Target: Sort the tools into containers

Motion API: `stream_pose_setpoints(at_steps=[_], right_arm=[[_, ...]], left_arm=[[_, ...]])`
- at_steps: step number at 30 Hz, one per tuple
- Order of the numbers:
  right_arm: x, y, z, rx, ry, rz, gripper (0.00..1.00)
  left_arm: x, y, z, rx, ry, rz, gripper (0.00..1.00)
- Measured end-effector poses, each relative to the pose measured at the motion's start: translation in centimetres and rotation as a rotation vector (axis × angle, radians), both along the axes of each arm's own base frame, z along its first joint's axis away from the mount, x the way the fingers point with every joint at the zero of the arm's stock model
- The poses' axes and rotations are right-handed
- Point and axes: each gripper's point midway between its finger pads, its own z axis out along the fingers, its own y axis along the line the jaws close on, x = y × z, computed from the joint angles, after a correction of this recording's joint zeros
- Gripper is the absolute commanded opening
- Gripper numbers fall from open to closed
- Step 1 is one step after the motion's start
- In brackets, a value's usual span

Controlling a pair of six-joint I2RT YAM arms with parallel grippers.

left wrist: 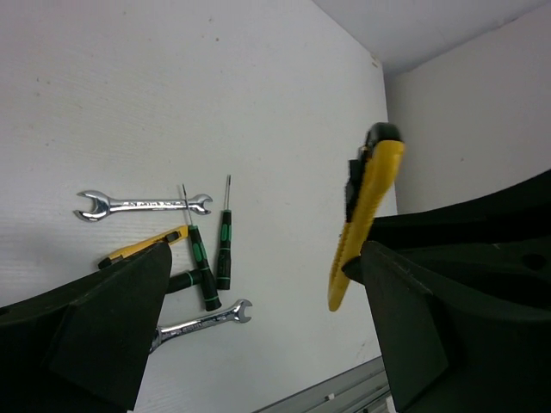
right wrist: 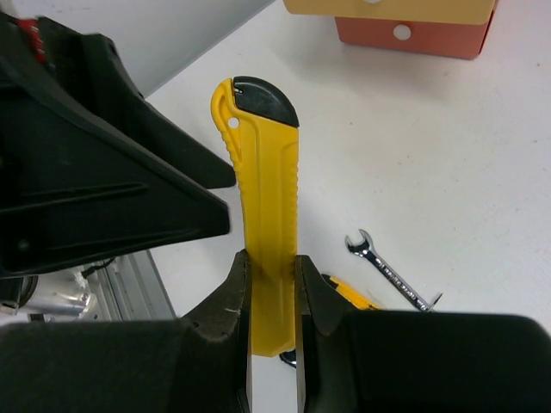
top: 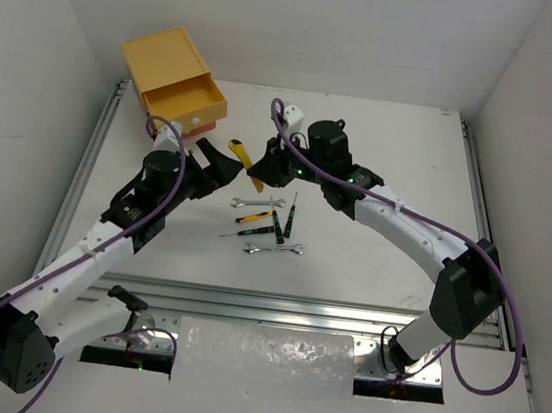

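Grip check: right hand (right wrist: 272,284) clenches the tail of a yellow plastic utility knife (right wrist: 263,189), black tip jutting ahead, clear of the white bench (left wrist: 129,86). Left hand (left wrist: 267,284) gapes released beside it. Likely light, stiff; ribbed mid-body offers surest hold.

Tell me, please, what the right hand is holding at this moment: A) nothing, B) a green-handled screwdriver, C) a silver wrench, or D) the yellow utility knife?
D: the right hand is shut on the yellow utility knife, gripping it near one end.
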Motion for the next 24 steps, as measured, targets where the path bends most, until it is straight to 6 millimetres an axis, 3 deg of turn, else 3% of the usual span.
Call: stream_pose_setpoints(at_steps=[12,15,17,18,20,21,22,23,24], right_arm=[[-0.3,0.3,-1.5,-0.028,0.043,0.017,0.0],[-1.1,0.7,-1.3,-0.015,0.054,0.064,0.0],[-1.6,1.0,-1.2,-0.005,0.059,0.093,0.0],[-1.8,1.1,-1.1,0.001,0.06,0.105,0.0],[-2.2,1.3,-0.8,0.014,0.06,0.124,0.01],[-2.3,1.3,-0.7,0.019,0.06,0.13,0.02],[-2.4,1.3,-0.7,0.019,0.063,0.13,0.07],[-2.4,1.3,-0.8,0.021,0.065,0.128,0.32],[-2.3,1.2,-0.6,0.029,0.071,0.123,0.5]], left_arm=[[-0.3,-0.7,2.7,-0.044,-0.114,-0.042,0.93],[0.4,-1.4,2.5,-0.057,-0.116,-0.06,0.81],[1.0,-1.9,1.8,-0.061,-0.097,-0.068,0.67],[1.2,-2.1,1.4,-0.064,-0.084,-0.071,0.49],[1.7,-2.5,1.0,-0.073,-0.064,-0.076,0.27],[1.9,-2.7,0.9,-0.082,-0.057,-0.078,0.06],[2.0,-3.0,1.3,-0.099,-0.058,-0.089,0.0],[2.2,-3.3,1.9,-0.094,-0.074,-0.102,0.0],[2.2,-3.4,2.1,-0.094,-0.074,-0.102,0.0]])
